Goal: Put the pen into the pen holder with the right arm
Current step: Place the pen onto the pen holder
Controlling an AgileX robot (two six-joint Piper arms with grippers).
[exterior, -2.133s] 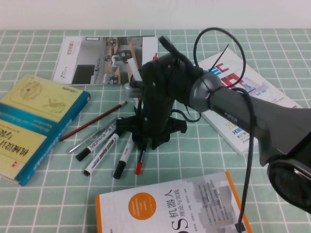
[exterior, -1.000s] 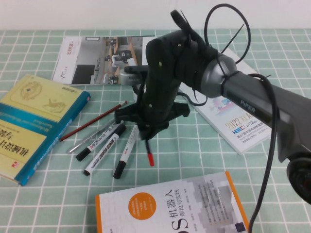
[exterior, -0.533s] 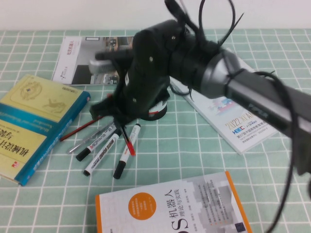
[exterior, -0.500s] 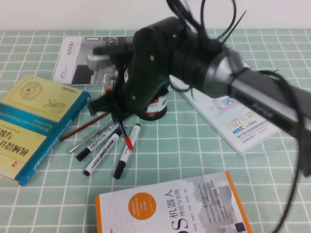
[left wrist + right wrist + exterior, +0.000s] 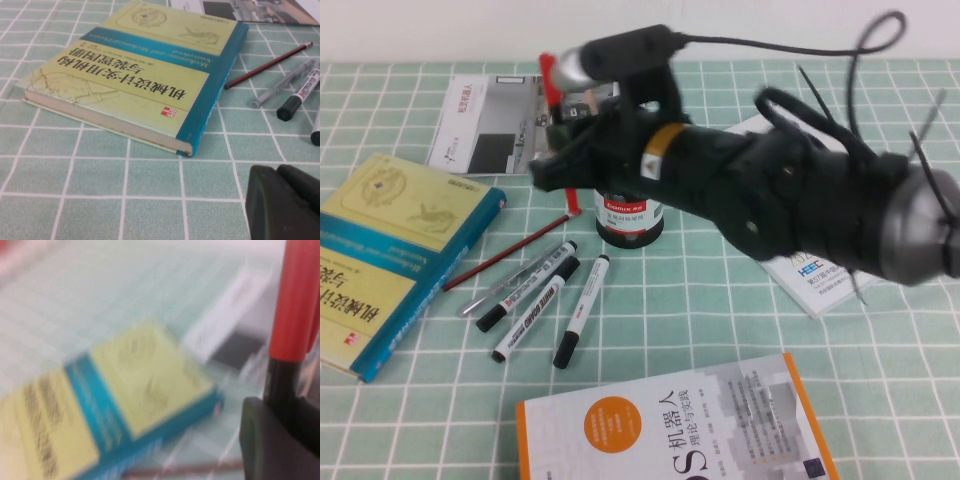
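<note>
On the far left of the green-checked cloth surface (image 5: pixel 740 310) lies a thick yellow hardcover book with a teal band (image 5: pixel 390 250). The left pincer (image 5: pixel 285 202) shows only in the left wrist view, low over the surface just beside that book's corner; its fingers are shut on nothing. Next come a thin dark red pencil (image 5: pixel 510 250) and a cluster of white black-capped markers (image 5: pixel 545 305), all lying flat. Above them the right pincer (image 5: pixel 565 150) hangs in the air, clenched on the slim pen with a red cap and black barrel (image 5: pixel 552 85), which stands nearly upright with its cap uppermost. Just beside and below it stands the small black pen holder with a white label (image 5: pixel 630 215), upright on the surface. The dark grey right arm (image 5: pixel 790 200) stretches off to the right.
</note>
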